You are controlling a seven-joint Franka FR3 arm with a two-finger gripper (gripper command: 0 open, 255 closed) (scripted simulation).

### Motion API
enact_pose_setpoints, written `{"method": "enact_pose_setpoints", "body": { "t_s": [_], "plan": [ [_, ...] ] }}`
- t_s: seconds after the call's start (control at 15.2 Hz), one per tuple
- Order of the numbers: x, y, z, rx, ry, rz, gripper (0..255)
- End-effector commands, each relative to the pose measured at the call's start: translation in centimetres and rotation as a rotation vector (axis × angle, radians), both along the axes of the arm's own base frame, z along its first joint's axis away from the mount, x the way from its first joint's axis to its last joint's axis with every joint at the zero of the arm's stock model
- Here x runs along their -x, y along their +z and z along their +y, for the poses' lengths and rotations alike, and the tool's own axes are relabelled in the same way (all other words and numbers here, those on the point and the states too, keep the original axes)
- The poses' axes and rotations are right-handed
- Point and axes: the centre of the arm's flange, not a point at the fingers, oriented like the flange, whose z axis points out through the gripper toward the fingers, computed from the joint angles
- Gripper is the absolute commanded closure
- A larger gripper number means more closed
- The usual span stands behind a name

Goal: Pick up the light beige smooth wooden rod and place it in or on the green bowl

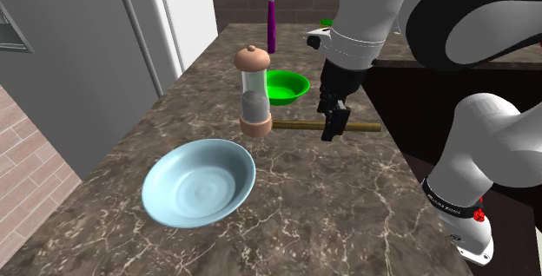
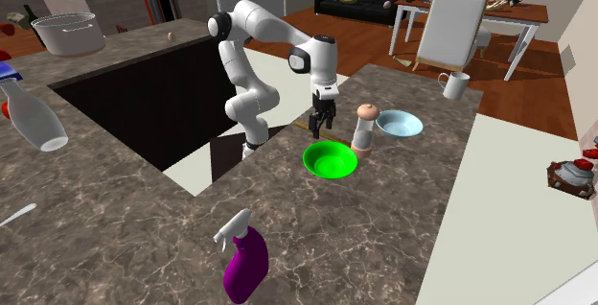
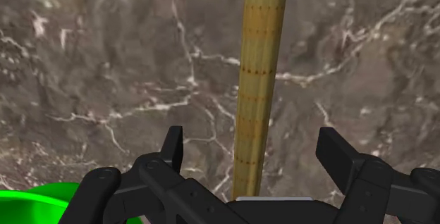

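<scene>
In the shoulder view, the long tan wooden rod [image 1: 300, 125] lies flat on the dark marbled stone table [image 1: 347, 205], near the small bright green bowl [image 1: 287, 86]. Its long axis runs almost level across this view. One end sits just beside the base of the tall clear grinder with a tan cap [image 1: 254, 92], and the other points to the shoulder view's right. The black two-finger claw [image 1: 333, 132] hangs over its middle part.

In the second exterior view, the claw [image 2: 319, 127] stands low over the table near the green bowl [image 2: 330, 159], so the carry looks short.

In the wrist view, the claw [image 3: 252, 139] is released. Its fingers [image 3: 173, 145] stand apart on either side of the rod [image 3: 261, 82] without touching it. The rod runs straight away from the claw, square to the closing line. To grasp well, the claw should sink until its pads flank the rod, keep it centred, and clench near the rod's middle so that neither end droops on lifting.
</scene>
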Motion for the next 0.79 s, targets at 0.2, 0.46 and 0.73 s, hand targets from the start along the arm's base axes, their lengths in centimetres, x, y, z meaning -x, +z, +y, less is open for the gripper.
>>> {"method": "enact_pose_setpoints", "body": {
  "t_s": [0.2,0.46,0.73],
  "plan": [
    [0.01,-0.10,0.00,0.000,0.000,0.000,0],
    [0.02,-0.10,0.01,0.000,0.000,0.000,255],
    [-0.42,-0.25,0.15,0.000,0.000,0.000,255]
  ]
}}
